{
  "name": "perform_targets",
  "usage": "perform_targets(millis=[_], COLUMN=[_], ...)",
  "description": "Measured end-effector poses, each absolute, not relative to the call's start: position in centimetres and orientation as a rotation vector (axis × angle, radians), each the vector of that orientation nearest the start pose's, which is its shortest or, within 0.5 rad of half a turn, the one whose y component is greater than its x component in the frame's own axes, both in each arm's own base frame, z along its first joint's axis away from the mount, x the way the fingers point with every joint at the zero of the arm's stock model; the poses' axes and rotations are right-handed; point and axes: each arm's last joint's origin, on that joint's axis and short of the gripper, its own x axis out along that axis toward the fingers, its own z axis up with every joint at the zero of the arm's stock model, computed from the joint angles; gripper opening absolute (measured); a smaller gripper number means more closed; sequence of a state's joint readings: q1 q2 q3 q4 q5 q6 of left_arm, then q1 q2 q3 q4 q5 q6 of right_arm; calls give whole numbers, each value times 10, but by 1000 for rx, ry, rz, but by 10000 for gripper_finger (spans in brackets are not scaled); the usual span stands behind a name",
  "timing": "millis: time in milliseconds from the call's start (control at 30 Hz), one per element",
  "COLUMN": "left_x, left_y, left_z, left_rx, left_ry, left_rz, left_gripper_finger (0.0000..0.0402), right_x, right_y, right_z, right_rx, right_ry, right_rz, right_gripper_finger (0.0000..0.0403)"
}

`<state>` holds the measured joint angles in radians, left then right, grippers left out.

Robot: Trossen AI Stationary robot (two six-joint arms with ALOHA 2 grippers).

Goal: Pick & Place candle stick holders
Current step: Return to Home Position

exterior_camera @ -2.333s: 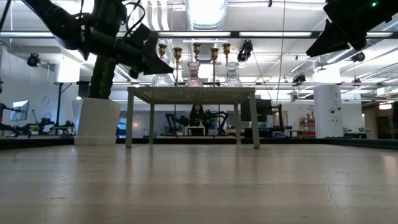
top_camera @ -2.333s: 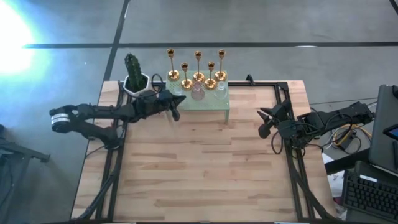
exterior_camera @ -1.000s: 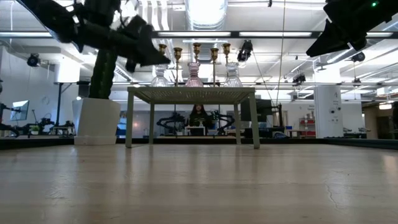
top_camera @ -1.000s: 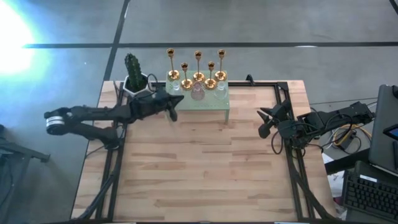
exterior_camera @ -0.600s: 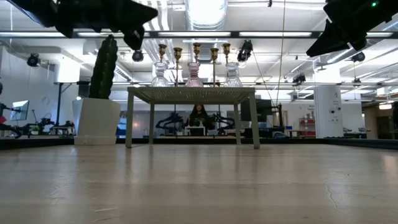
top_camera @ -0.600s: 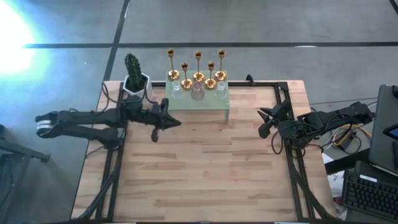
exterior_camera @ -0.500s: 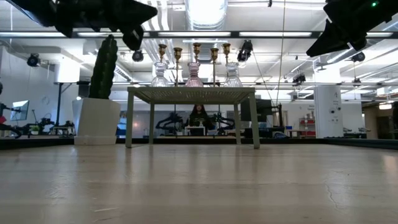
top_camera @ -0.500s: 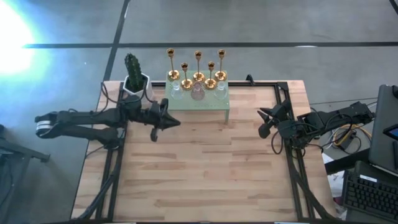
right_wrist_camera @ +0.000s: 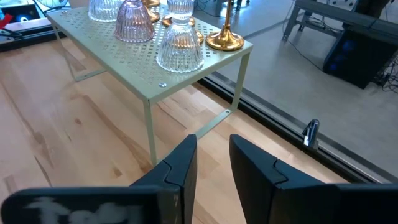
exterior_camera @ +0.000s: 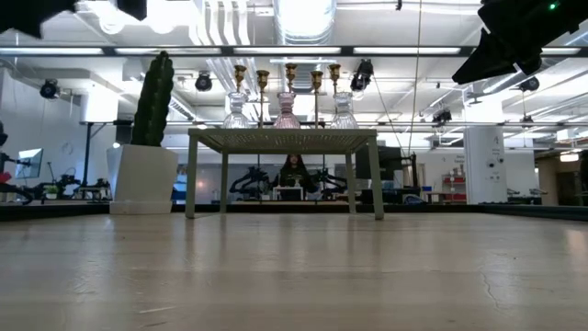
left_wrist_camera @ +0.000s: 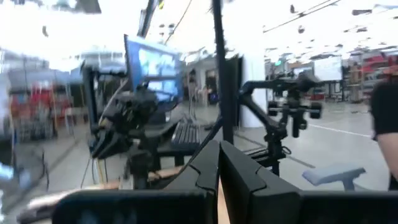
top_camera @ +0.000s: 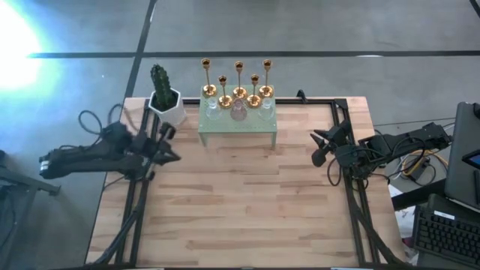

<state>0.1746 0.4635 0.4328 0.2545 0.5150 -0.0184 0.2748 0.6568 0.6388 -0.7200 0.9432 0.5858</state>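
Observation:
Several gold candle stick holders (top_camera: 238,84) with slim stems stand in a row at the back of a green perforated stand (top_camera: 237,124). Small glass holders (top_camera: 238,111), clear and pinkish, stand in front of them. My left gripper (top_camera: 174,154) hangs shut at the table's left edge, apart from the stand and holding nothing; its fingers (left_wrist_camera: 219,169) point level into the room. My right gripper (top_camera: 319,152) waits at the right side, open and empty (right_wrist_camera: 213,155), aimed at the stand's right end, where a clear glass holder (right_wrist_camera: 180,46) and a gold base (right_wrist_camera: 225,40) show.
A cactus (top_camera: 160,79) in a white pot (top_camera: 168,103) stands just left of the stand at the far left corner. Black frame rails (top_camera: 349,150) run along the table's sides. The wooden top (top_camera: 240,202) in front of the stand is free room. A keyboard (top_camera: 448,232) lies off the table's right.
My left gripper has drawn back from the stand's left end toward the table's left edge, rising and tipping up from a downward slant to about level. It has stayed shut and carries nothing. The holders and my right arm have kept still.

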Motion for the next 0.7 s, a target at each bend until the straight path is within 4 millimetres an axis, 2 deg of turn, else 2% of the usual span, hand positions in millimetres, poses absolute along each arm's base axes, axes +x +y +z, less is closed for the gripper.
perform_targets(millis=[133, 300, 367, 433, 533, 567, 700], left_x=[104, 91, 87, 91, 93, 94, 96], left_y=[2, 2, 2, 3, 3, 4, 4], left_z=[261, 220, 210, 193, 190, 182, 175], left_rx=[112, 114, 138, 139, 169, 171, 173], left_ry=[-257, -274, -283, -214, -214, -177, -106], left_rz=[-346, -257, -234, -239, -218, -206, -187], left_gripper_finger=[18, 19, 19, 19, 19, 19, 19], right_x=[122, 122, 121, 122, 122, 122, 122], right_y=[10, 10, 10, 10, 10, 10, 10], right_z=[263, 263, 263, 263, 263, 263, 263], right_rx=[117, 117, 117, 117, 117, 115, 115], right_ry=[404, 404, 403, 403, 403, 404, 404], right_rz=[-782, -782, -782, -782, -782, -782, -782], right_gripper_finger=[83, 73, 70, 68, 70, 72, 80])
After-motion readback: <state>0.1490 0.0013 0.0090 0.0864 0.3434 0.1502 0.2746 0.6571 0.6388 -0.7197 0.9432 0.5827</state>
